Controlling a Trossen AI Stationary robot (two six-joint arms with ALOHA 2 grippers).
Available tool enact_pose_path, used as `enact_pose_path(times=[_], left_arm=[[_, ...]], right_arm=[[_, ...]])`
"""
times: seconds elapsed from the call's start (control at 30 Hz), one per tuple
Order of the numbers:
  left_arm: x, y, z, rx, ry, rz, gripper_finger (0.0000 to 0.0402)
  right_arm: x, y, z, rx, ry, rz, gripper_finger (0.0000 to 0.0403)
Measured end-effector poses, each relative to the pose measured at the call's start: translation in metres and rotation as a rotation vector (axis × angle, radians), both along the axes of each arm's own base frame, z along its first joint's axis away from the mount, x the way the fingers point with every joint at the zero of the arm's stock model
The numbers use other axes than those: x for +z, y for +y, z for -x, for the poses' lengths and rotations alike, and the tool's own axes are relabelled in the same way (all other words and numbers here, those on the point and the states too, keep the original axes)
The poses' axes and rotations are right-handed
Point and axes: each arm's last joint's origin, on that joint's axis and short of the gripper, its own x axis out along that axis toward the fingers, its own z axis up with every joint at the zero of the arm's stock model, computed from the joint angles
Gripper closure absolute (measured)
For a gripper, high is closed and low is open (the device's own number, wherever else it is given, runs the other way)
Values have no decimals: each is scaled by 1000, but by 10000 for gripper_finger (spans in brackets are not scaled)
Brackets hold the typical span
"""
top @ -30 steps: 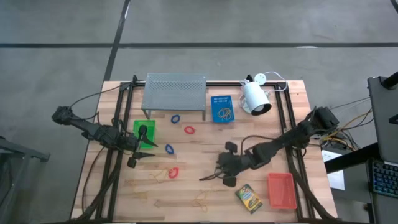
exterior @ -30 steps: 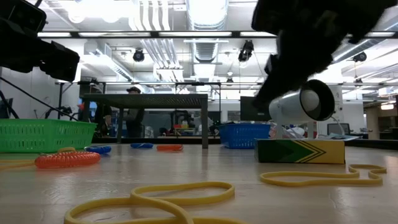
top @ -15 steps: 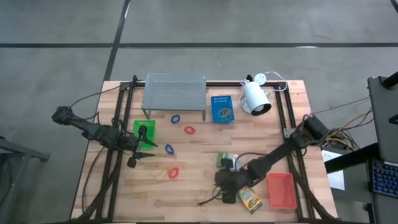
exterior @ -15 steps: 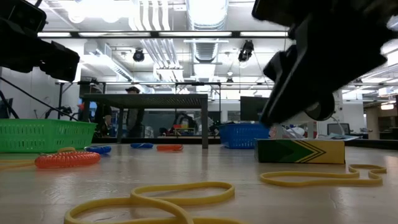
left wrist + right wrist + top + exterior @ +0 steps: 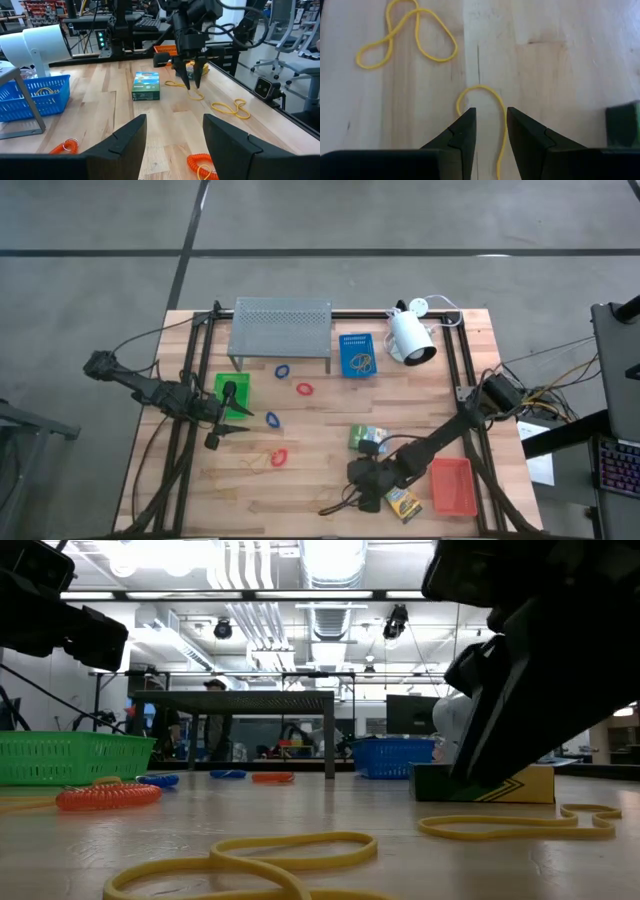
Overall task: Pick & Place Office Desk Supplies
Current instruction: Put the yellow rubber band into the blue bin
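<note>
R gripper (image 5: 352, 493): low over the table's front edge area; your fingers (image 5: 462, 131) stand apart w/ a gap, straddling the loop end of a tan rubber band (image 5: 485, 107). Nothing grasped.
L gripper (image 5: 228, 412): parked over the L side, jaws part open, empty, just beside the green tray (image 5: 241, 387).
Second band (image 5: 405, 32): twisted figure-eight, lying apart from the first, untouched.
Card boxes: one (image 5: 404, 501) flat next to the R gripper, near the red-orange tray (image 5: 452, 485); other one (image 5: 364, 438) farther back, mid-table.
Blue tray (image 5: 357, 354): at the back, betw. grey shelf (image 5: 280, 326) and white lamp (image 5: 410, 336); bands inside.
Loops: blue ones (image 5: 283, 370) by the shelf and by the L gripper; red ones (image 5: 304, 389) mid-table.
</note>
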Motion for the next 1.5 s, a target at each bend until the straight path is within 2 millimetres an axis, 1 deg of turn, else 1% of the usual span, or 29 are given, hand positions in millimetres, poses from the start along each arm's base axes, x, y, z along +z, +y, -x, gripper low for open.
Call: enact_pose_path(times=[0.33,0.63,0.83,1.07,1.33,1.5], left_arm=[[0,0,0,0,1,0,201],[0,0,0,0,0,0,201],[0,0,0,0,0,-1,201],[0,0,0,0,0,0,201],[0,0,0,0,1,0,201],[0,0,0,0,0,0,201]], right_arm=[[-13,-2,4,-52,36,-10,316],[-15,-3,4,-53,41,3,333],[-21,-3,3,-55,46,15,348],[-21,-2,3,-51,41,11,390],[-22,-2,3,-49,43,8,394],[-16,-3,3,-48,31,11,395]])
